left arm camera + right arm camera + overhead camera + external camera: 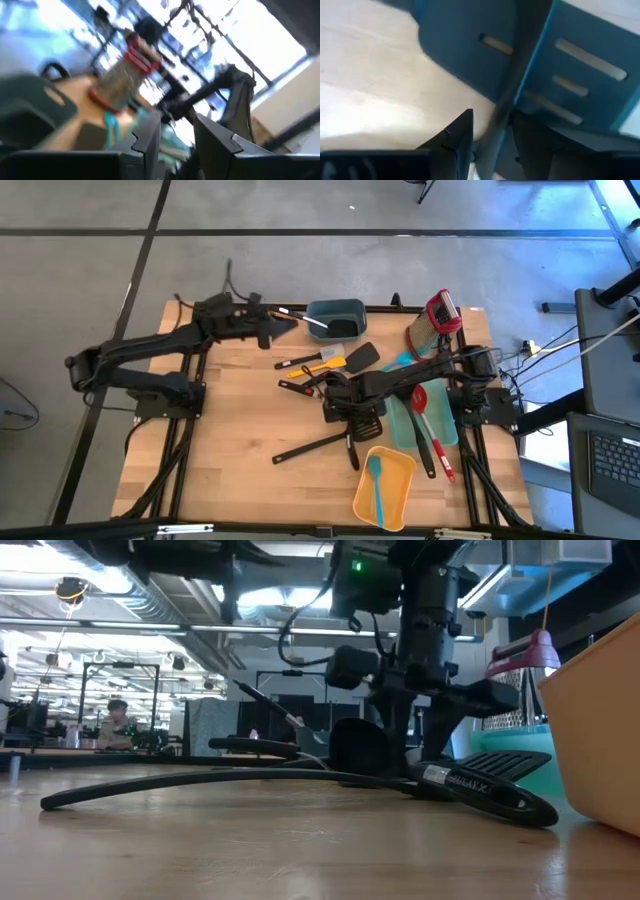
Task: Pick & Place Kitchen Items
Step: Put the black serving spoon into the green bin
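Right claw (340, 402): lowered over the middle of the worktop (230, 440), in the thick of the utensil pile; the wrist view shows a thin dark handle (507, 90) running up between its fingers (455, 137), which stand just beside it, so it reads as closed on or closing on that handle
Left claw (285, 323): raised at the far edge of the worktop, beside the dark teal bin (337, 320); fingers stand apart with nothing between them
Kitchen items: black slotted turner (365, 423) directly under the right claw; a long black utensil (310, 448) lies just outside it; red spoon (425, 418) and teal spatulas sit on its far side; a teal spatula (376, 485) lies in the yellow tray (395, 500); a grater (436, 320) stands well apart
Risk 1: handles cross under the claw, so lifting may drag a neighbour along
Risk 2: grip on a thin, smooth handle may slip or let the head swing down
Risk 3: the raised utensil could snag the tray rim
Writing: pale lettering on the turner handle (470, 783) in the low view, too small to read; no other marking legible
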